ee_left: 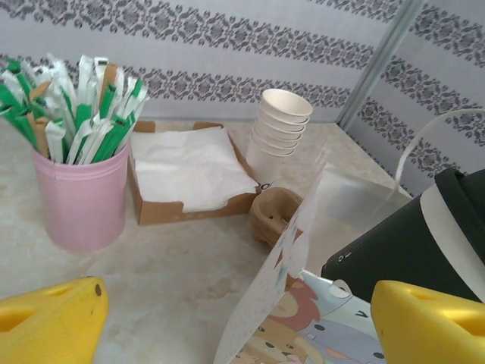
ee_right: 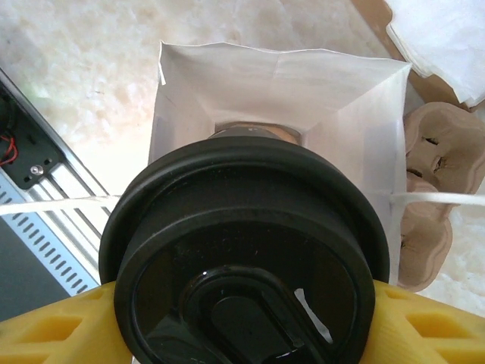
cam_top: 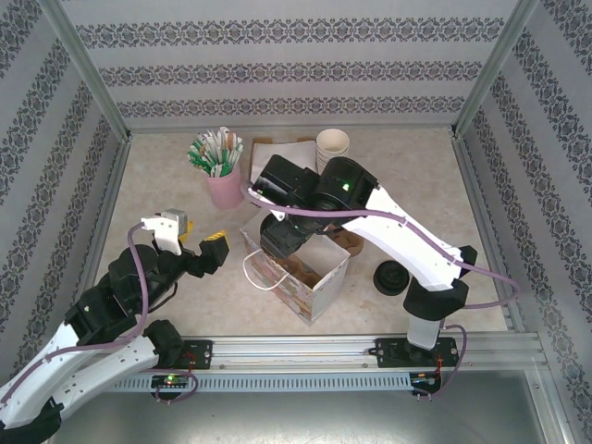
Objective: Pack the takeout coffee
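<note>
The takeout coffee (ee_right: 250, 258), a cup with a round black lid, fills the right wrist view from above. My right gripper (ee_right: 242, 326) is shut on it, a yellow finger pressing each side. It hangs over the open mouth of the white paper bag (ee_right: 280, 83). From above, the right gripper (cam_top: 282, 236) sits over the cartoon-printed bag (cam_top: 310, 282), which stands upright mid-table. My left gripper (cam_top: 196, 236) is open, just left of the bag's string handle (cam_top: 252, 270). In the left wrist view the bag's wall (ee_left: 276, 296) rises ahead of the open left gripper (ee_left: 239, 326), apart from its fingers.
At the back stand a pink cup of wrapped straws (cam_top: 222, 176), a cardboard box of napkins (cam_top: 277, 153) and a stack of cream paper cups (cam_top: 333, 148). A brown pulp carrier (cam_top: 350, 242) lies behind the bag. A black round thing (cam_top: 390, 276) sits to its right.
</note>
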Controlling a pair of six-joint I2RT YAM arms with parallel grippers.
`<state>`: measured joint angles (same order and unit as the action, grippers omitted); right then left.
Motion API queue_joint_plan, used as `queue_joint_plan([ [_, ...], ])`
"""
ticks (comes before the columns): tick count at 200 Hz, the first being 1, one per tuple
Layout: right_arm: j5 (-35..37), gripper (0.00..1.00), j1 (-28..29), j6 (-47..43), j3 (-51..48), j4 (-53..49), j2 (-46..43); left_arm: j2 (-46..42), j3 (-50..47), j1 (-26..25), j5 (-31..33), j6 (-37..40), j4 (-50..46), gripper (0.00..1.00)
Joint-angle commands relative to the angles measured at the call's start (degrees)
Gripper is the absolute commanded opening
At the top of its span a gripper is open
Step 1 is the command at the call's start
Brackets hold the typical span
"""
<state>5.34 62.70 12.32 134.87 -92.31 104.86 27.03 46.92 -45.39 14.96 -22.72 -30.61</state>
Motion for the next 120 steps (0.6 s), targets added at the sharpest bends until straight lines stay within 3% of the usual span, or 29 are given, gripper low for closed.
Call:
queue_joint_plan([
  [1,1.3,0.67,-1.2,-1.7,-0.4,-2.8,1.4,-0.4,-0.2,-0.4,2.1,-3.9,-1.4,0.89],
  [67,1.0,0.66,-2.3,-2.6,-3.4,-1.6,6.4,2.3,0.5,0.5,0.0,-5.3,-2.0,0.87],
  [120,0.5,0.64,-3.6,-1.7,-10.0,2.4,4.2,5.8,1.0,3.2,-4.5,-6.0,-1.2,0.87],
])
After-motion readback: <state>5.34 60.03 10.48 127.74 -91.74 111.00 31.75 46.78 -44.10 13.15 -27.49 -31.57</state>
